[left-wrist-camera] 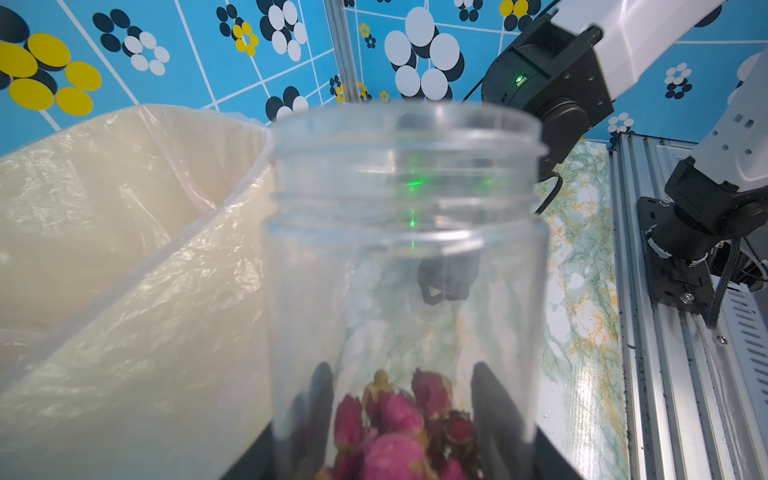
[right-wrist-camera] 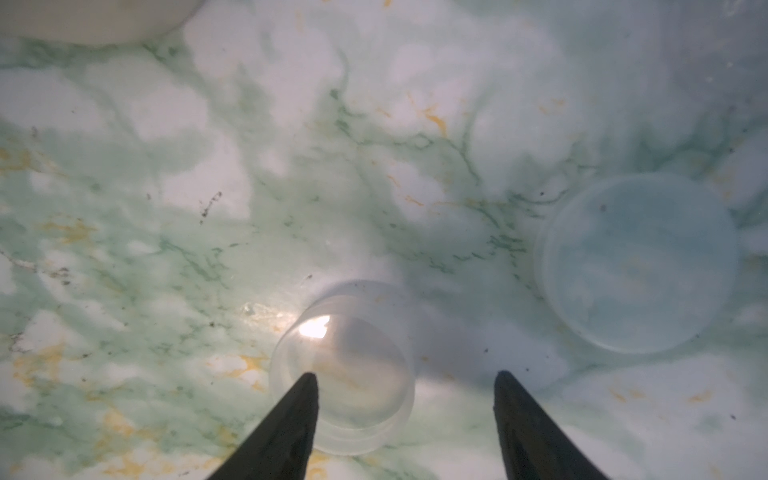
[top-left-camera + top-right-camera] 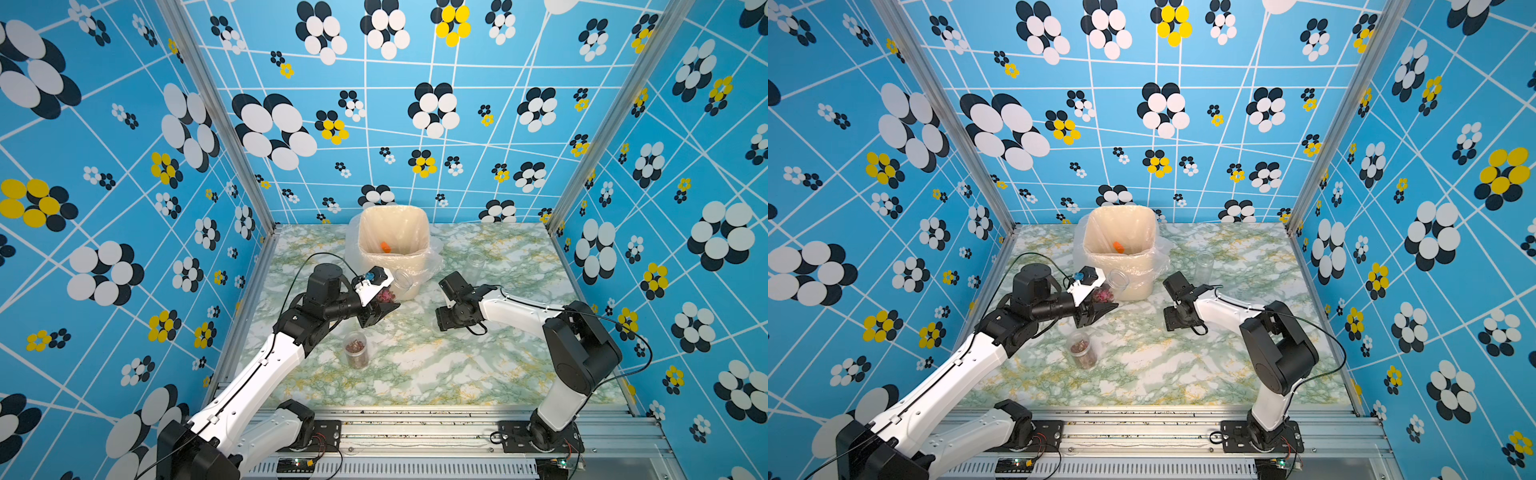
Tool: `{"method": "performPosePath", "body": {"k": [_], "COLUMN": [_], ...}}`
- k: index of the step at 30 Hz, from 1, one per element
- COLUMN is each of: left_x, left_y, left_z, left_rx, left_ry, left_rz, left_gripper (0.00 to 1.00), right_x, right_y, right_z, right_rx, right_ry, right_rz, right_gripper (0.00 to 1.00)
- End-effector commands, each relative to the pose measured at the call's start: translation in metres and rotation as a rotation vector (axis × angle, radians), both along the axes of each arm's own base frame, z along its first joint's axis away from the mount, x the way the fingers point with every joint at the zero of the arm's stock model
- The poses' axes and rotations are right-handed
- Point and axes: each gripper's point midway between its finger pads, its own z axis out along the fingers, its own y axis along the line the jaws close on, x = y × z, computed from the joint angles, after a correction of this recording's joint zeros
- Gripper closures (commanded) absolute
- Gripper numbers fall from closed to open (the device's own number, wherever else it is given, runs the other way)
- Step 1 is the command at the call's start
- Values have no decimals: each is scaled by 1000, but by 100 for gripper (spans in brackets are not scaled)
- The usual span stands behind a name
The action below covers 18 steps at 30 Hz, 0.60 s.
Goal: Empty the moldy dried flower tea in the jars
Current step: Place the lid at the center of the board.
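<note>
My left gripper (image 1: 405,419) is shut on the base of a lidless clear jar (image 1: 407,249) (image 3: 397,286). Pink dried flower tea (image 1: 395,424) lies at the jar's bottom, between the fingers. The jar tilts with its mouth toward the right arm, beside the bin's front wall. A second jar (image 3: 356,349) with brownish tea stands on the table near the left arm. An empty jar (image 3: 478,259) stands right of the bin. My right gripper (image 2: 405,376) hangs open over the table. A clear lid (image 2: 345,374) lies under one fingertip.
Another clear lid (image 2: 636,262) lies flat on the marble table (image 3: 457,365). An orange piece (image 3: 385,247) sits inside the plastic-lined bin. Patterned blue walls close in three sides, and an aluminium rail (image 3: 415,432) runs along the front edge.
</note>
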Motion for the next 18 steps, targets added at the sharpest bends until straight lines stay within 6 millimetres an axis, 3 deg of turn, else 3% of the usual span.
{"method": "performPosePath", "body": {"k": [1, 5, 13, 18], "left_x": [-1, 0, 6, 11], "left_y": [1, 4, 21, 30], "left_z": [14, 25, 52, 68], "left_rx": [-10, -8, 76, 118], "left_ry": [-45, -67, -147, -191], "left_rz": [7, 27, 114, 171], "left_gripper": [100, 100, 100, 100], "right_x": [1, 10, 17, 12], "right_y": [2, 8, 4, -8], "right_z": [21, 64, 169, 204], "right_rx": [31, 103, 267, 355], "right_ry": [-11, -117, -479, -680], "right_rz": [-8, -9, 10, -7], "right_gripper": [30, 29, 21, 11]}}
